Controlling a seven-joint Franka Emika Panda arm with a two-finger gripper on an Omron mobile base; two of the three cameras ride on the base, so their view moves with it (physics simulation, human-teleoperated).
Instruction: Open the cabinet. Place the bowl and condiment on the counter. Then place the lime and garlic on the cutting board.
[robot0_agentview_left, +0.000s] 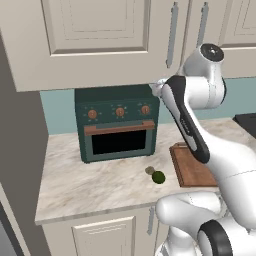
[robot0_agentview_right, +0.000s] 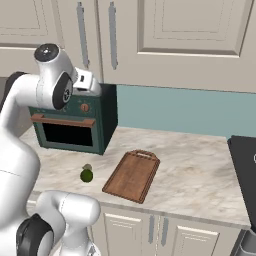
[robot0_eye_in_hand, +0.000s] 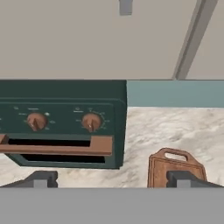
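Note:
The cream cabinet (robot0_agentview_left: 95, 35) hangs shut above the counter (robot0_agentview_left: 90, 175), its long grey bar handles (robot0_agentview_left: 172, 35) side by side where the two doors meet. My gripper (robot0_eye_in_hand: 113, 179) is open and empty, raised just under the cabinet's bottom edge (robot0_eye_in_hand: 87, 43), below the end of one handle (robot0_eye_in_hand: 125, 6). From the left base it appears at the arm's end (robot0_agentview_left: 156, 88). The dark green lime (robot0_agentview_left: 158, 177) and the small tan garlic (robot0_agentview_left: 149, 170) lie together on the counter, left of the brown cutting board (robot0_agentview_left: 192, 162). The bowl and the condiment are out of view.
A dark green toaster oven (robot0_agentview_left: 117, 125) with orange knobs stands against the teal back wall, directly below my hand. A black stovetop (robot0_agentview_right: 245, 165) borders the counter on the right. Lower cabinet doors (robot0_agentview_right: 150, 230) run beneath the counter edge.

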